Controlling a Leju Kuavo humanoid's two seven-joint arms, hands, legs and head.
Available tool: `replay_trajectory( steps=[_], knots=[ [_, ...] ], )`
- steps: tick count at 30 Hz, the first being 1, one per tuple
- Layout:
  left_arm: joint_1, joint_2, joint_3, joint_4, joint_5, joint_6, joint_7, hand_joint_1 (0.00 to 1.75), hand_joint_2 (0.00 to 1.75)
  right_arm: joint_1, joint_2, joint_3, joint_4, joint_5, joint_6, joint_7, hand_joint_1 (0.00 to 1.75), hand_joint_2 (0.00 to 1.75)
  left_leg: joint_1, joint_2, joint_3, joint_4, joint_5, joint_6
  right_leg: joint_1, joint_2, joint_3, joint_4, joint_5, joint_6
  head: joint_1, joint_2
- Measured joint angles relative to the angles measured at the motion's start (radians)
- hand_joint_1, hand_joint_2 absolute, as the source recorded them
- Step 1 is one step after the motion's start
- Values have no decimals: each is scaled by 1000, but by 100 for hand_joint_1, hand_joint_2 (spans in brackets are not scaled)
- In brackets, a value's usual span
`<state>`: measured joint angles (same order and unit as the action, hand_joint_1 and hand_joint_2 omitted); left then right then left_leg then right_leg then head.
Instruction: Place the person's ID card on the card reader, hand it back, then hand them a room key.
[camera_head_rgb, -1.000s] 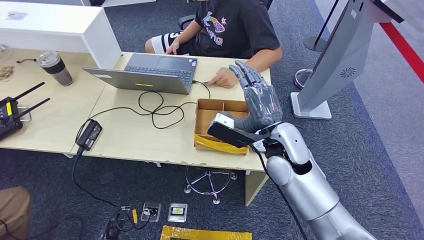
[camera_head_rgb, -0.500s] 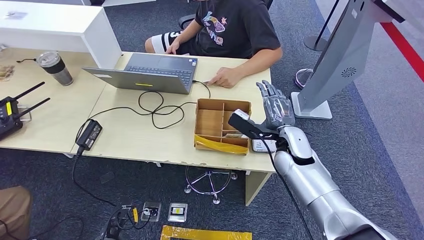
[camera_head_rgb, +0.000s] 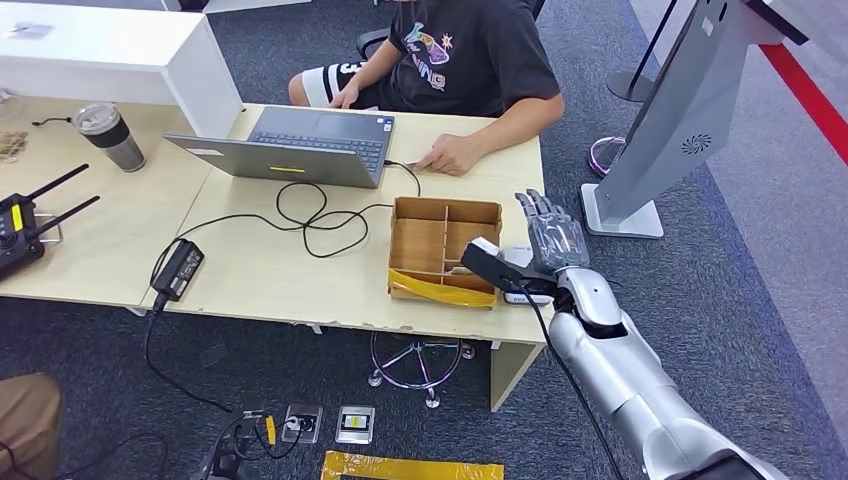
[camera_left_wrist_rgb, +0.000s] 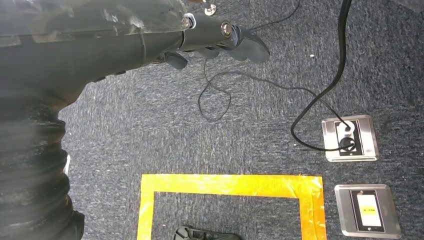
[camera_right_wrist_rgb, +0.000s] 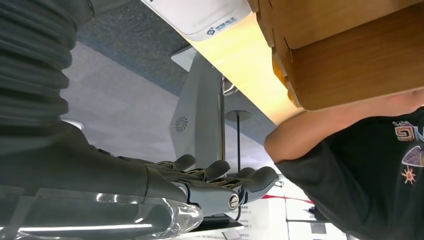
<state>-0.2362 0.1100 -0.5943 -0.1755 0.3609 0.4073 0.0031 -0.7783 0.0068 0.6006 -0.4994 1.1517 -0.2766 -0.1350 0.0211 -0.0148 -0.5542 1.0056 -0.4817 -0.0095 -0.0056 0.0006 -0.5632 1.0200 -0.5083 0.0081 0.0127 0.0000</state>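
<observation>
My right hand (camera_head_rgb: 553, 235) hovers flat over the table's right end, fingers stretched out and apart, holding nothing; the right wrist view shows it (camera_right_wrist_rgb: 200, 187) just as bare. Just below it lies the white card reader (camera_head_rgb: 515, 278), partly hidden by my wrist; it also shows in the right wrist view (camera_right_wrist_rgb: 200, 15). To its left stands a wooden divided box (camera_head_rgb: 440, 235) (camera_right_wrist_rgb: 350, 55). A person in a black T-shirt (camera_head_rgb: 470, 60) sits across the table, one hand (camera_head_rgb: 450, 155) resting on it. My left hand (camera_left_wrist_rgb: 220, 37) hangs over the carpet, holding nothing.
A laptop (camera_head_rgb: 300, 145), looped cables (camera_head_rgb: 310, 215) and a power adapter (camera_head_rgb: 180, 268) lie on the table's middle. A cup (camera_head_rgb: 110, 135) and a radio controller (camera_head_rgb: 20, 230) sit far left. A grey kiosk stand (camera_head_rgb: 680, 110) rises at right. Floor sockets (camera_left_wrist_rgb: 350, 137) and yellow tape (camera_left_wrist_rgb: 225, 185) lie below.
My right hand has come down from above the wooden box and moved right, now low beside the box over the card reader. The person's hand stays on the table.
</observation>
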Motion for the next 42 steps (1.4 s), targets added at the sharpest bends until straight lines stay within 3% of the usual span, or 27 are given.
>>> replay_trajectory(
  steps=[22, 33, 38, 42],
  knots=[
    [3, 7, 0, 0, 1, 2, 0, 0, 175, -39, -15, -121, -56, -101, -66, -30, 0, 175, 0, 0, 0, 0, 0, 0, 0, 0, 0, 0, 0, 0, 0, 0],
    [8, 8, 0, 0, 0, 10, 0, 0, 175, -43, -26, -196, -247, -188, -47, -25, 0, 175, 0, 0, 0, 0, 0, 0, 0, 0, 0, 0, 0, 0, 0, 0],
    [12, 8, 0, 0, 1, 11, 0, 0, 175, -17, -30, -214, -349, -210, 13, -6, 0, 175, 0, 0, 0, 0, 0, 0, 0, 0, 0, 0, 0, 0, 0, 0],
    [13, 8, 0, 0, 2, 11, 0, 0, 175, 23, -31, -220, -447, -253, 135, 5, 0, 175, 0, 0, 0, 0, 0, 0, 0, 0, 0, 0, 0, 0, 0, 0]
  ],
)
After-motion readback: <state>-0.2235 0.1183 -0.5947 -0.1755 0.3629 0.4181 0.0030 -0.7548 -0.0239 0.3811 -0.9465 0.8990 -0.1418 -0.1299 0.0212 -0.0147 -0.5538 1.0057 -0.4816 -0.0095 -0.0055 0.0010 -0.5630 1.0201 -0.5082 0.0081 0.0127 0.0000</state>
